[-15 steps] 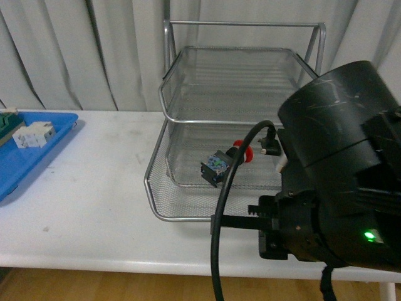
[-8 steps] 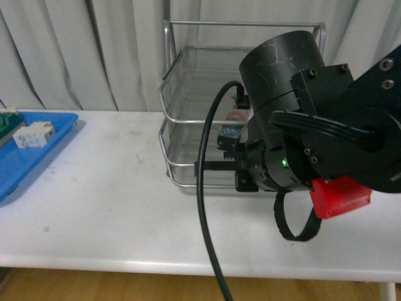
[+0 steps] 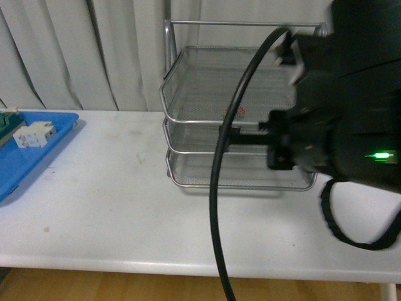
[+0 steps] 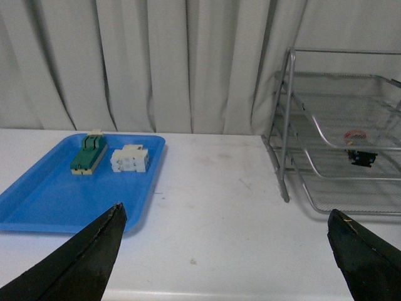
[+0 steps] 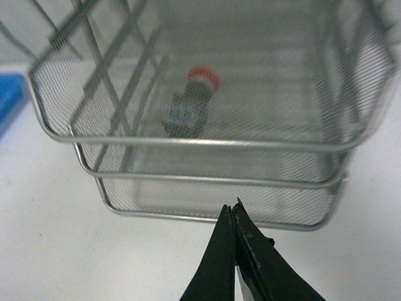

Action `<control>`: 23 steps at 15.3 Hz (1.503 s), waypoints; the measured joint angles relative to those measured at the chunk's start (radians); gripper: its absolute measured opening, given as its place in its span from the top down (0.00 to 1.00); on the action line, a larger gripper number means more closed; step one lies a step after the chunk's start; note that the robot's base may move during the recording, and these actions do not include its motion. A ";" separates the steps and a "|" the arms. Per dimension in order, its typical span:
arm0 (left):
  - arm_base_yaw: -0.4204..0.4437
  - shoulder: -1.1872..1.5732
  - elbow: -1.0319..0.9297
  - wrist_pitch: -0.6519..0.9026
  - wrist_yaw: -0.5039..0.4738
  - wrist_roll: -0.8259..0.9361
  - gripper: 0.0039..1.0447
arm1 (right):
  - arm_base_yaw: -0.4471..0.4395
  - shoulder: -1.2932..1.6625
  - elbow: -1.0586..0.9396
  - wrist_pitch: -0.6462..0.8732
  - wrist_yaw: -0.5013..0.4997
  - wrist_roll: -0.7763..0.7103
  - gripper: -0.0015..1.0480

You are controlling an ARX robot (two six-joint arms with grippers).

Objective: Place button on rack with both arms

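Centre of the right wrist view: the small push-button with a red mushroom cap and black-and-blue body (image 5: pixel 193 103) is seen lying on mesh inside the three-tier silver wire-mesh rack (image 5: pixel 207 144), apparently a middle tier, though the exact tier can't be pinned down.
Task progress: pretty much done, judging by this. The button is resting in the rack with nothing holding it; only backing the arms off looks left.
Button axis: laid on its side, long axis running from lower left to upper right of that frame, red cap toward the upper right, deeper into the rack.
Right gripper (image 5: pixel 234 213): fingers pressed together, nothing pinched, sat at the bottom centre outside the rack's front rim.
Left gripper (image 4: pixel 225 235): spread wide, both tips at the bottom corners of its view, empty.
Left side of the left wrist view: a flat blue plastic tray (image 4: pixel 37 200) with two switch blocks is left untouched.
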 joint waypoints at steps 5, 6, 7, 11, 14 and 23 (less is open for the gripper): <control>0.002 0.000 0.000 -0.001 -0.001 0.000 0.06 | -0.109 -0.273 -0.481 0.616 0.138 -0.211 0.98; 0.002 0.000 0.000 -0.001 0.000 0.000 0.06 | -0.141 -0.352 -0.511 0.626 0.108 -0.221 0.98; 0.002 0.000 0.000 0.000 0.000 0.000 0.06 | -0.169 -0.404 -0.558 0.676 0.071 -0.229 0.98; 0.002 0.000 0.000 -0.001 0.000 0.000 0.06 | -0.272 -0.585 -0.706 0.585 -0.029 -0.239 0.98; 0.002 0.000 0.000 -0.001 0.000 0.000 0.06 | -0.324 -0.754 -0.769 0.455 -0.088 -0.239 0.98; 0.002 0.000 0.000 0.000 0.000 0.000 0.06 | -0.455 -1.227 -0.813 0.060 -0.214 -0.240 0.98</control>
